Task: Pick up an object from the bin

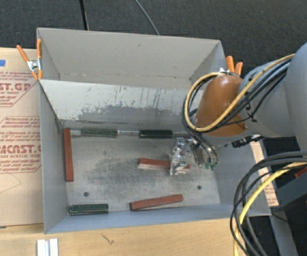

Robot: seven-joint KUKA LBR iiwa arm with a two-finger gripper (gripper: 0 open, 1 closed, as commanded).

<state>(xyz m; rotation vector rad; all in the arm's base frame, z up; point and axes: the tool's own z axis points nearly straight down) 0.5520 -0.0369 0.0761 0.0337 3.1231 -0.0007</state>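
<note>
My gripper (179, 163) is low over the bin floor, right of the middle, under the orange cover. Its fingertips sit at the right end of a short reddish-brown stick (153, 164) that lies flat in the middle of the floor. The stick's right end runs under the fingers, and whether they close on it is hidden. A dark green stick (155, 134) lies just behind the gripper along the back wall.
Another reddish-brown stick (156, 202) lies near the front wall, a dark green one (88, 209) in the front left corner. A red-brown stick (68, 154) lies along the left wall, and a dark green one (99, 133) at the back left.
</note>
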